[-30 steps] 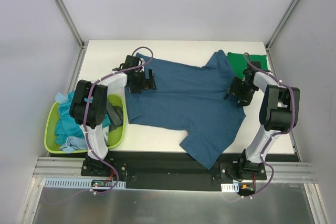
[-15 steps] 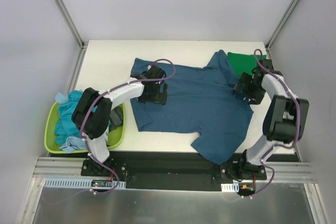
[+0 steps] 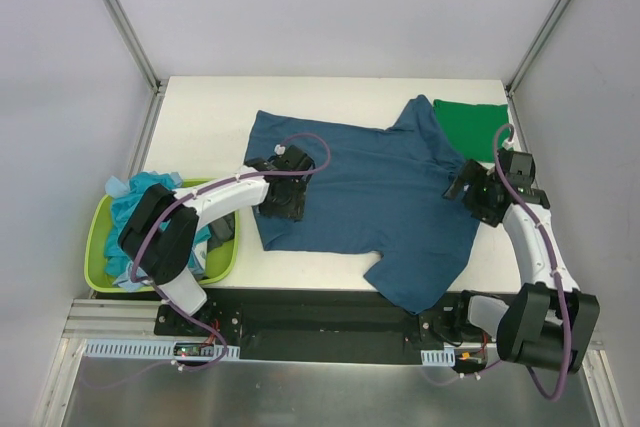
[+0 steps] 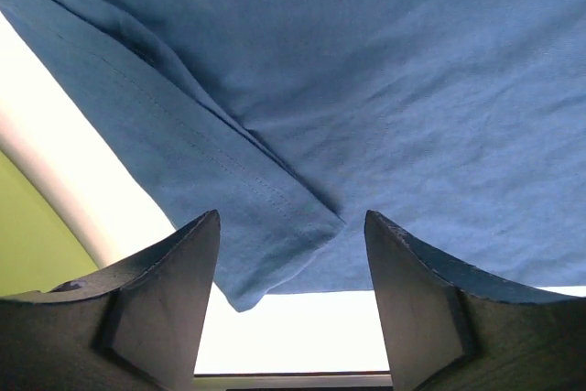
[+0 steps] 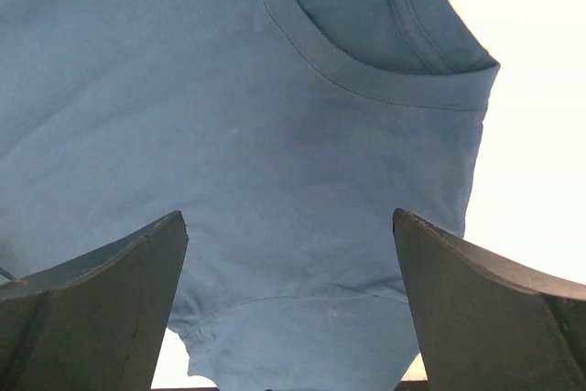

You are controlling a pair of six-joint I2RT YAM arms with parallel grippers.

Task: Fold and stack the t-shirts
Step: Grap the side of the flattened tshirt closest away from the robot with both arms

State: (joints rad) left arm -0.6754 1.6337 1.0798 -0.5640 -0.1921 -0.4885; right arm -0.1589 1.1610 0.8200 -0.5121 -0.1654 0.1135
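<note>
A dark teal-blue t-shirt lies spread flat on the white table, one sleeve hanging toward the near edge. My left gripper is open and empty just above the shirt's left hem. In the left wrist view a folded hem corner lies between the jaws. My right gripper is open and empty over the shirt's right side. In the right wrist view the shirt's collar lies ahead of it. A bright green t-shirt lies folded at the back right.
A lime-green plastic basket stands on the table's near left corner, holding light turquoise and dark grey shirts. Its rim shows at the left of the left wrist view. Metal frame posts rise at the back corners.
The left gripper moved from the shirt's back left corner to its near left hem. The right gripper moved nearer along the shirt's right side. The shirt shifted slightly right.
</note>
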